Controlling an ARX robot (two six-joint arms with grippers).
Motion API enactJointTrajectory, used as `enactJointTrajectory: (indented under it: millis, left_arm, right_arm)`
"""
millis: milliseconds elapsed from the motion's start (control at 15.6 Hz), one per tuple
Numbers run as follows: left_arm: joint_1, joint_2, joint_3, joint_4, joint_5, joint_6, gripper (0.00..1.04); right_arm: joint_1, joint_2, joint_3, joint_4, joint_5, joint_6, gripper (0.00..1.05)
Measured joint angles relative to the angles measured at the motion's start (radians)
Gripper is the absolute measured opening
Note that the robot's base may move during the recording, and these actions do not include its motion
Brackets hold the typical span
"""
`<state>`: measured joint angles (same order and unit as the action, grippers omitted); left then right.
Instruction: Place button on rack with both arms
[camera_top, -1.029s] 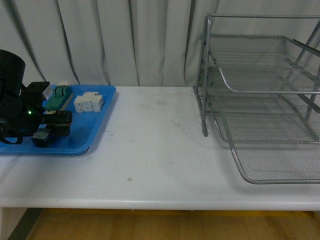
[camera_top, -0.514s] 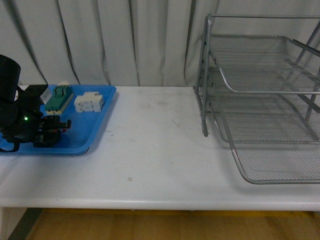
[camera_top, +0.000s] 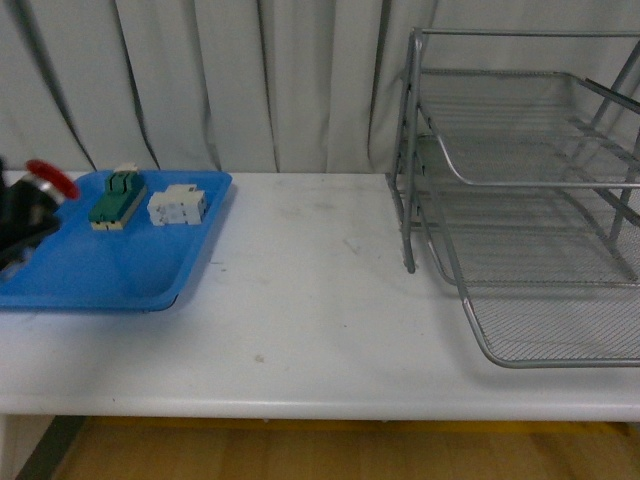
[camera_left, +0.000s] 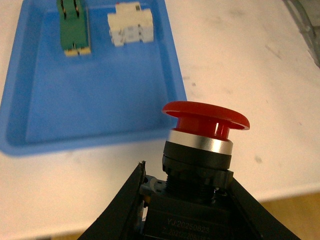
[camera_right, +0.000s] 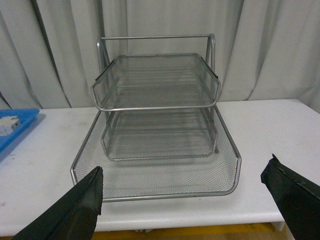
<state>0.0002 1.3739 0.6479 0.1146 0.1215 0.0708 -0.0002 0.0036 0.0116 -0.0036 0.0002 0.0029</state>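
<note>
Holding the button, left arm mostly cut off

The button (camera_left: 205, 131), its lower body hidden, sits clamped in the left gripper's (camera_left: 186, 176) jaws above the blue tray's (camera_left: 100, 95) left near edge. The right gripper's (camera_right: 184, 169) jaws gape wide, empty, facing the rack (camera_right: 155, 107) on the counter (camera_top: 300, 300).

My left gripper (camera_top: 18, 225) is up off the blue tray (camera_top: 120, 275) now. It sits at the far left edge of the front frame, with the button (camera_top: 52, 178) lifted in it, red cap showing.
</note>
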Motion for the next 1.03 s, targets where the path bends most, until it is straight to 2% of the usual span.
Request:
enactJointTrajectory:
  millis: [129, 193, 1029]
  left_arm:
    - [-0.008, -0.404, -0.213, -0.204, -0.069, -0.027, 0.36]
    - [-0.013, -0.498, -0.237, -0.217, -0.069, -0.031, 0.36]
    - [-0.013, -0.499, -0.219, -0.206, -0.076, -0.037, 0.36]
  right_arm:
    - [0.000, 0.000, 0.000, 0.000, 0.000, 0.000, 0.98]
    - [0.000, 0.000, 0.000, 0.000, 0.000, 0.000, 0.98]
    - [0.000, 0.000, 0.000, -0.001, -0.001, 0.000, 0.98]
